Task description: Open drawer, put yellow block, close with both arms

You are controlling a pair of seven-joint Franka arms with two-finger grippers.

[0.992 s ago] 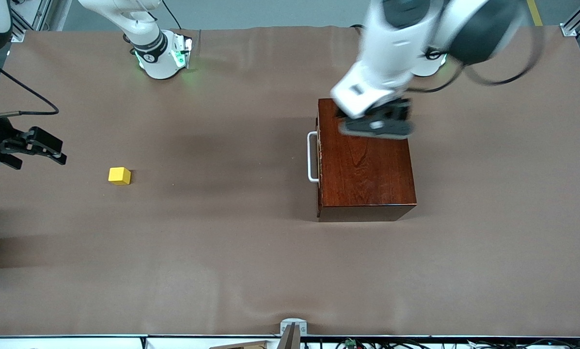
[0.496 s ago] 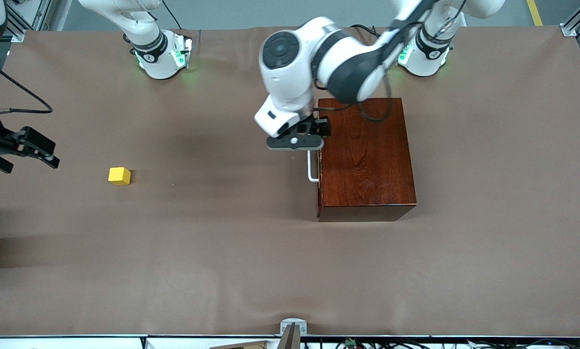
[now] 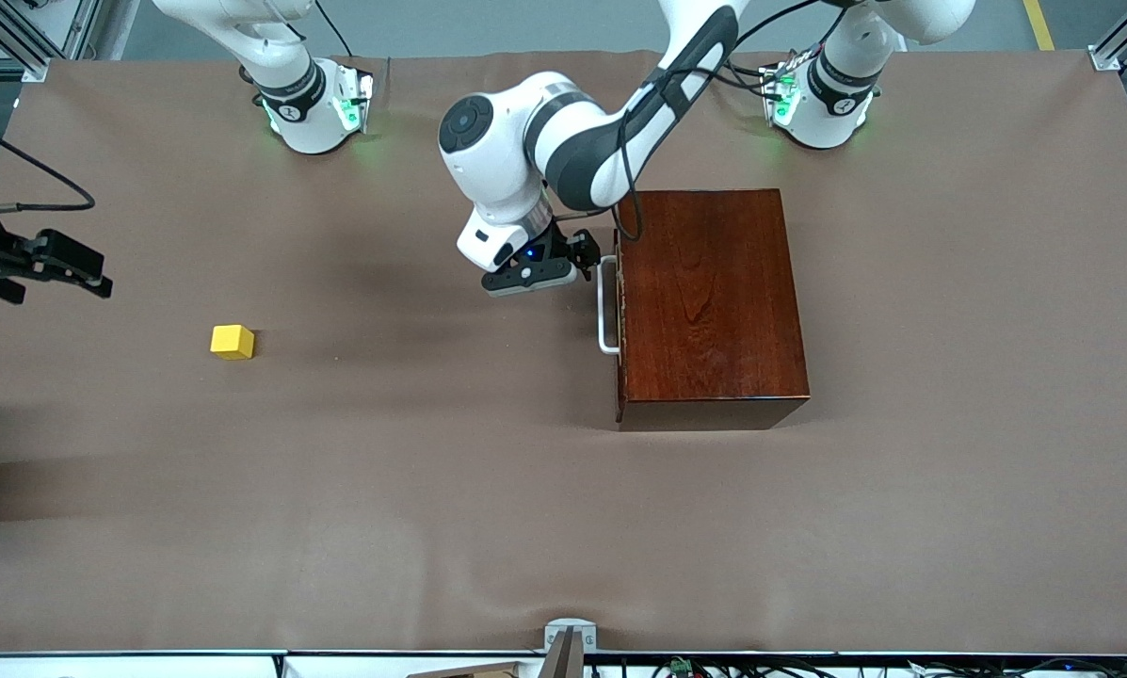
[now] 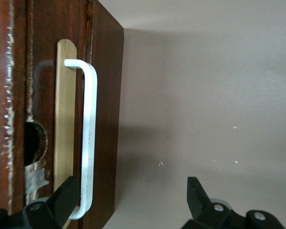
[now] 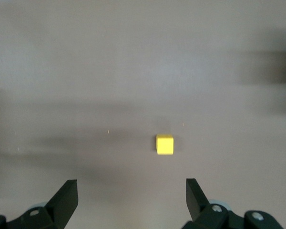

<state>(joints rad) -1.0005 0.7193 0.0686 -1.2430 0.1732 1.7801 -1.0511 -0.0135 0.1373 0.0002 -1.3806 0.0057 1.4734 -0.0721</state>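
So the big thing here is the wooden box (image 3: 709, 306), sitting right of centre in the front view, glossy reddish-brown and solid looking. I'd guess it's heavy enough to stay put when something tugs on it, but that shiny finish might let it slide on the brown table cover (image 3: 431, 490).

The drawer (image 4: 62, 129) is shut, flush in the box face that points toward the right arm's end of the table. Its white handle (image 3: 606, 306) is a stiff, thin U-bar, smooth and probably a bit slippery, so the place to grab is the middle of the straight run, fingers either side of the bar.

The left gripper (image 3: 544, 273) hovers just beside the handle's upper end in the front view, jaws spread wide; in the left wrist view one finger (image 4: 62, 198) sits right by the bar's lower end, not closed on it.

The right gripper (image 3: 50, 268) waits at the left edge of the frame, also spread wide.

The yellow block (image 3: 233, 341) sits mid-left on the table. Tiny, rigid, surely light: pinch two flat sides.
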